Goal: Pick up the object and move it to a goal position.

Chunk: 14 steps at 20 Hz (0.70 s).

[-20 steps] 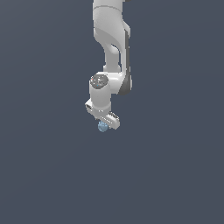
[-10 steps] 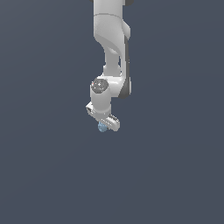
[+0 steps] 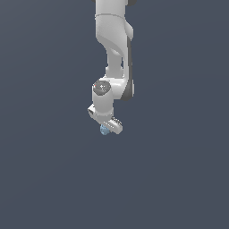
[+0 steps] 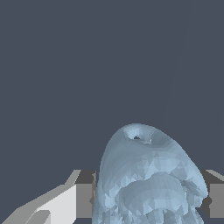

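One small pale blue object (image 3: pixel 104 130) was seen just below the middle of the exterior frame, tucked under the white end effector (image 3: pixel 107 129), which was closed on it. In the wrist view the object (image 4: pixel 148 183) filled the lower middle of the frame, and grey fingers (image 4: pixel 84 200) were pressed against it on either side. No goal marker could be made out in either view, so the remaining distance could not be judged. The chief risk was judged to be slippage: the surface was bumpy and rounded, so contact was probably held at only a few points, and a quick swing or jolt of the arm could have rolled the lump out from between the pads.
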Each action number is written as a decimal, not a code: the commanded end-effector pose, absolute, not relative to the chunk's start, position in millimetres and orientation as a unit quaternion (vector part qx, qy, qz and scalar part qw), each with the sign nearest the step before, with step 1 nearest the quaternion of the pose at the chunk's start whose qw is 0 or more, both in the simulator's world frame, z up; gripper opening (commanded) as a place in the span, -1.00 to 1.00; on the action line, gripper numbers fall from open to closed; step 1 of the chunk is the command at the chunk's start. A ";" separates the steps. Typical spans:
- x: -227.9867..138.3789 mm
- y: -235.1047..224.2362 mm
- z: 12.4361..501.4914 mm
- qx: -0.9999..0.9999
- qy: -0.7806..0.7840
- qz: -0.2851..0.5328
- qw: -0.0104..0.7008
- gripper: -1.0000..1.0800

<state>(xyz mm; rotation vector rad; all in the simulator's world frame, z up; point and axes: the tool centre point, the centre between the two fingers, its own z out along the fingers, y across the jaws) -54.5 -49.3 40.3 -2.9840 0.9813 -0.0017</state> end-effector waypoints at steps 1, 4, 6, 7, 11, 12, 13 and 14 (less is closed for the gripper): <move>-55.5 -52.0 40.6 -0.950 0.312 0.000 0.000 -1.00; -58.7 -61.6 42.2 -0.950 0.312 0.000 0.000 -1.00; -61.9 -71.5 43.9 -0.950 0.312 0.000 0.000 -1.00; -63.9 -77.4 44.9 -0.950 0.312 0.000 0.000 -1.00; -73.7 -108.1 50.2 -0.950 0.312 0.000 0.000 -1.00; -76.7 -117.5 51.8 -0.950 0.312 0.000 0.000 -1.00; -79.8 -127.5 53.6 -0.950 0.312 0.000 0.000 -1.00; -83.0 -137.9 55.4 -0.950 0.312 0.000 0.000 -1.00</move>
